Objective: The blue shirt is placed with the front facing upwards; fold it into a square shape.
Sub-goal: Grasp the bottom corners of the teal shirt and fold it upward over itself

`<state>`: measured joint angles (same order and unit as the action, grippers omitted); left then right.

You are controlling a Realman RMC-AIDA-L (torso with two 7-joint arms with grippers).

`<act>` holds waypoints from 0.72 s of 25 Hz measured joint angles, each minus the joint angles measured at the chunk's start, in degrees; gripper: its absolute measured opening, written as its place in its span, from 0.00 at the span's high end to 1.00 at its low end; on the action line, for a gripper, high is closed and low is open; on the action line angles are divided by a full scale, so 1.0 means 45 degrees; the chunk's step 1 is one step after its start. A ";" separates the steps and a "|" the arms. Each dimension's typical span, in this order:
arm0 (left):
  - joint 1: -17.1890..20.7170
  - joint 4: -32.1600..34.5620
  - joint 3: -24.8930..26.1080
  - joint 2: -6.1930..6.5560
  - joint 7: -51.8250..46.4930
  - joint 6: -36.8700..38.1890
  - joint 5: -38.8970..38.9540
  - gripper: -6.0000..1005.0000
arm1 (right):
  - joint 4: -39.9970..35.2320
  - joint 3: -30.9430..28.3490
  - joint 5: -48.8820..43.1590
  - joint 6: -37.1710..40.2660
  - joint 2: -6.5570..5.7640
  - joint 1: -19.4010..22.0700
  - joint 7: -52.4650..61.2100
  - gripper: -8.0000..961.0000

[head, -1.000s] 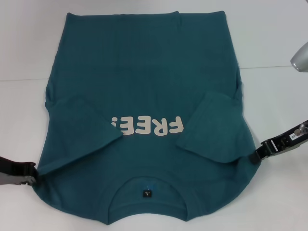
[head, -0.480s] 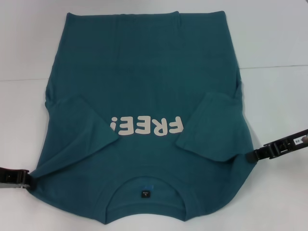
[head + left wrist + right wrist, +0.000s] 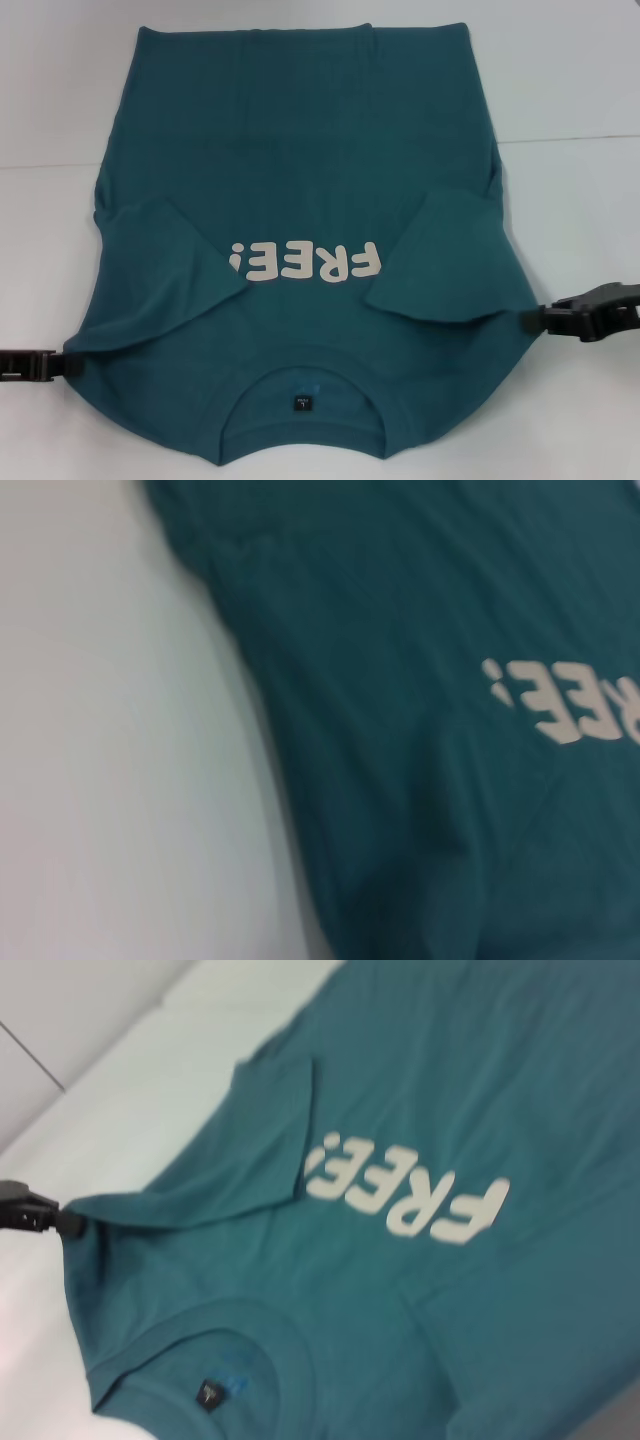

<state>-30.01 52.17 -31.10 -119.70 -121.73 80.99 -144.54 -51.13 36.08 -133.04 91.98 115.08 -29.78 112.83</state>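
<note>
The blue shirt [image 3: 300, 150] lies front up on the white table [image 3: 570, 80]. Its white "FREE!" lettering [image 3: 305, 262] reads upside down, and the collar with its black tag [image 3: 303, 402] is nearest me. Both short sleeves are folded inward over the chest. My left gripper [image 3: 66, 366] is low at the shirt's left shoulder edge, shut on the cloth. It also shows in the right wrist view as the left gripper [image 3: 66, 1222], pinching that corner. My right gripper [image 3: 530, 320] is shut on the right shoulder edge. The left wrist view shows only the shirt [image 3: 420, 780] and table.
A seam line crosses the white table [image 3: 40, 163] nearer the shirt's hem than its collar. Bare table surface lies to both sides of the shirt and beyond its hem at the far end.
Both grippers have risen slightly and levelled out at the shoulders. The raised shoulder corners of the shirt have come up with them.
</note>
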 joint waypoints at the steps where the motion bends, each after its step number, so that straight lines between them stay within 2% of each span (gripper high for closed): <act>1: 0.0083 -0.0039 0.0154 -0.0022 0.0445 -0.0023 0.0190 0.96 | 0.0029 -0.0216 0.0217 -0.0012 0.0018 0.0216 -0.0494 0.89; 5: 0.0430 -0.0296 0.0689 -0.0101 0.2236 -0.0039 0.0877 0.96 | 0.0182 -0.1046 0.0782 -0.0083 0.0165 0.0880 -0.2165 0.89; 10: 0.0847 -0.0469 0.0979 -0.0235 0.3739 -0.0049 0.1392 0.96 | 0.0528 -0.1860 0.1060 -0.0156 0.0602 0.1571 -0.4264 0.89; 13: 0.1113 -0.0620 0.1556 -0.0275 0.4853 0.0012 0.1750 0.96 | 0.0674 -0.2243 0.1090 -0.0139 0.0744 0.1745 -0.4923 0.89; 15: 0.1222 -0.0790 0.1863 -0.0275 0.5448 0.0071 0.1935 0.96 | 0.0991 -0.2952 0.1105 -0.0063 0.0866 0.1951 -0.5979 0.89; 18: 0.1358 -0.1218 0.2386 -0.0275 0.6564 0.0228 0.2113 0.96 | 0.1365 -0.3448 0.1122 -0.0038 0.0899 0.2090 -0.6734 0.89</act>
<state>-23.90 46.69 -20.36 -120.94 -92.19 82.02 -135.03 -44.99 20.56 -127.99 91.81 119.13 -20.38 82.53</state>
